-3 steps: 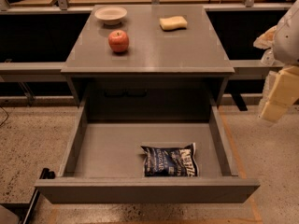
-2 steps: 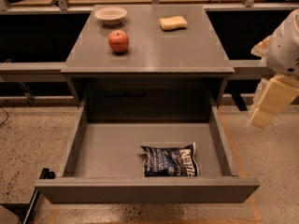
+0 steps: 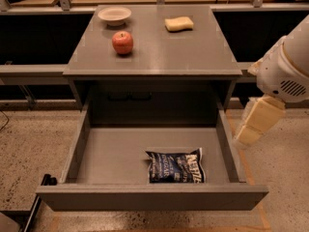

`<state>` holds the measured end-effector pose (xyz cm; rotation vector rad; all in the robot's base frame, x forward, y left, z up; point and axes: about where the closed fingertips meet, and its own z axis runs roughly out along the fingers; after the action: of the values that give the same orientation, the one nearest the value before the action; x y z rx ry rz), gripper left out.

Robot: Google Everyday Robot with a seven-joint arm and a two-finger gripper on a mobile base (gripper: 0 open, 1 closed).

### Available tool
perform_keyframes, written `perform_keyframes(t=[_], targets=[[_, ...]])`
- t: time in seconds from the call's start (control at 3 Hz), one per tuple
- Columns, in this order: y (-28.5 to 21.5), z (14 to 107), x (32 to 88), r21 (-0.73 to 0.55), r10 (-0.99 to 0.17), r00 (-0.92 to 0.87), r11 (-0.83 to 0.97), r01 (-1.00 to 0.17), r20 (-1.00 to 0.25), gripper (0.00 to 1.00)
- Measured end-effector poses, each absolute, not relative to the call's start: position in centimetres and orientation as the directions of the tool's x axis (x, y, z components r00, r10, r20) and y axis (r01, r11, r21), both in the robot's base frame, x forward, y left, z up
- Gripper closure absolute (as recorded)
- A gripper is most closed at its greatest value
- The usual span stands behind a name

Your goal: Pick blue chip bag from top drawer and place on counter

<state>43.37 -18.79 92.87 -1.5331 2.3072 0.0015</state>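
The blue chip bag (image 3: pixel 175 166) lies flat in the open top drawer (image 3: pixel 111 158), near the front right of its grey floor. The drawer is pulled fully out below the counter (image 3: pixel 154 47). My gripper (image 3: pixel 255 124) hangs from the white arm (image 3: pixel 285 71) at the right, just outside the drawer's right wall, above and to the right of the bag. It holds nothing that I can see.
On the counter stand a red apple (image 3: pixel 122 42), a white bowl (image 3: pixel 114 16) at the back left and a yellow sponge (image 3: pixel 178 23) at the back right. Speckled floor lies on both sides of the drawer. A dark object (image 3: pixel 41 197) lies by the drawer's front left corner.
My arm and gripper have moved left and down, closer to the drawer's right wall. The bag and the things on the counter have not moved.
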Motion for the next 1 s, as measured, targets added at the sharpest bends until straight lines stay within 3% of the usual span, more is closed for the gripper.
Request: perform_keyframes(t=[1.0], targets=[[-10.7, 86.4, 45.5, -0.086, -0.835, -0.373, 0.441, -0.893, -0.405, 0.0]])
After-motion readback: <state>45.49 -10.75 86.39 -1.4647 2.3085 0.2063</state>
